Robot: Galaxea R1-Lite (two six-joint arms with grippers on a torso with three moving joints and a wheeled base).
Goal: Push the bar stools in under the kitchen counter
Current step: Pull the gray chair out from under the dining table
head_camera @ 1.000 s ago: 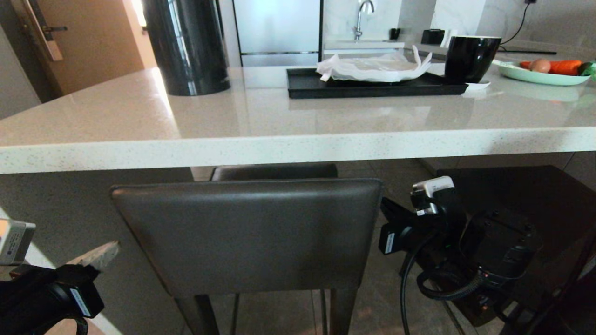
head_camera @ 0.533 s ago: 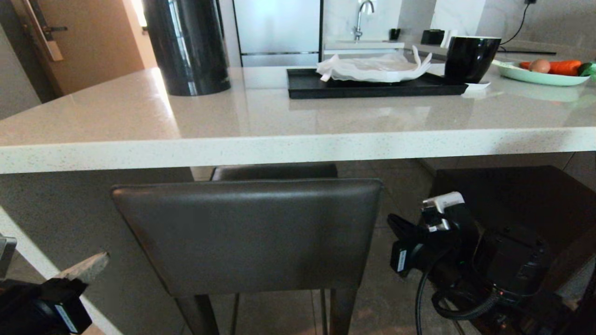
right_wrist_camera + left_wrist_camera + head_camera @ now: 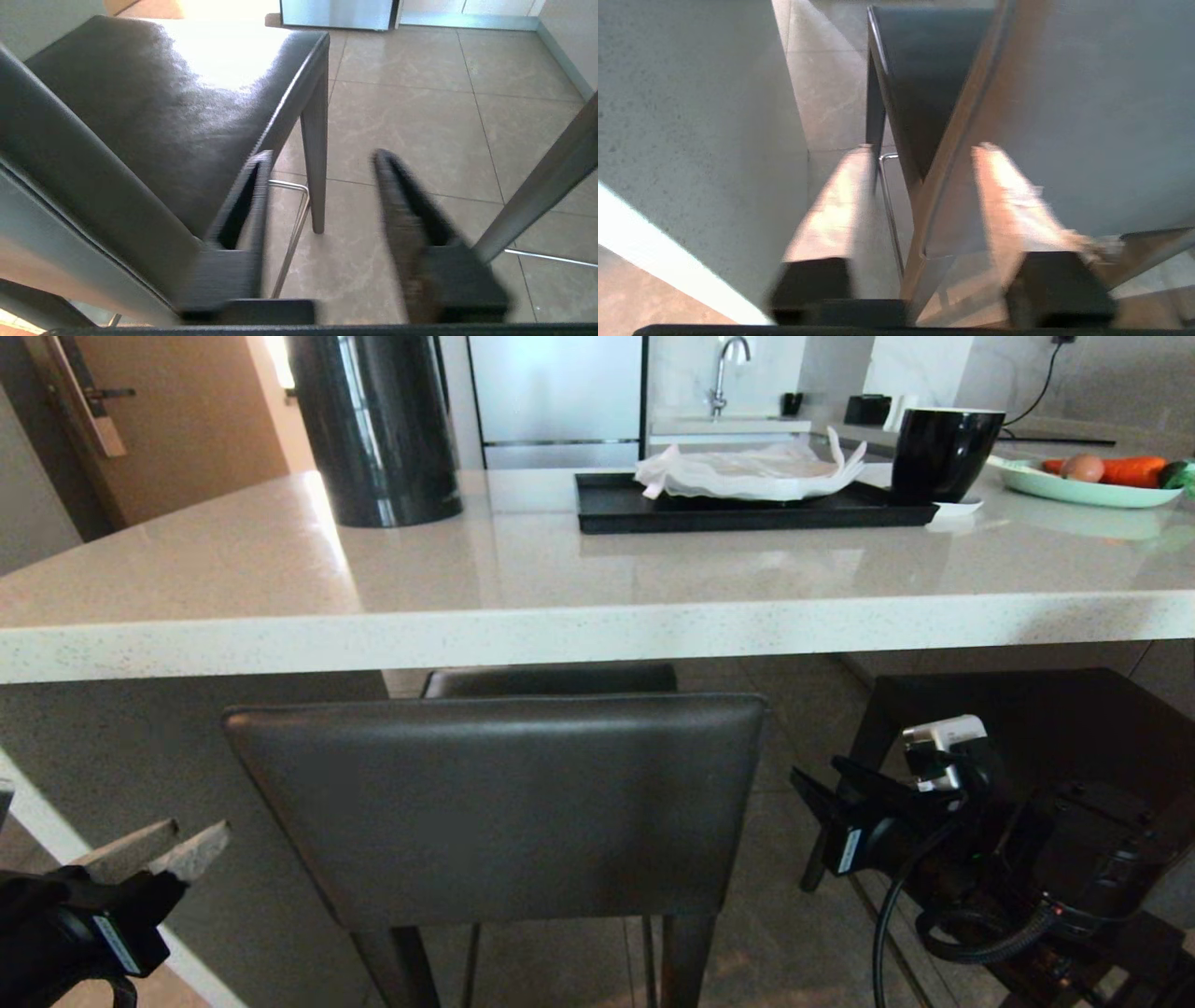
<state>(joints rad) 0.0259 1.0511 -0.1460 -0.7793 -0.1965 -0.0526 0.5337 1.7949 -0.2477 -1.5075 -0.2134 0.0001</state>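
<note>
A bar stool (image 3: 495,803) with a low dark grey leather backrest, a flat dark seat and slim dark legs is seen at the centre of the head view, at 6 o'clock from the kitchen counter (image 3: 560,625); its seat is tucked under the thick, glossy, speckled off-white edge, while the backrest stands just outside it. A thin chrome footrest bar (image 3: 292,219) is seen between the legs. A second stool (image 3: 1046,728) is partly seen at 3 o'clock from the first. The left gripper (image 3: 154,849) is placed at 9 o'clock from the backrest, its fingers parted and nothing grasped. The right gripper (image 3: 812,793) is placed at 3 o'clock, likewise released, apart from the backrest.
</note>
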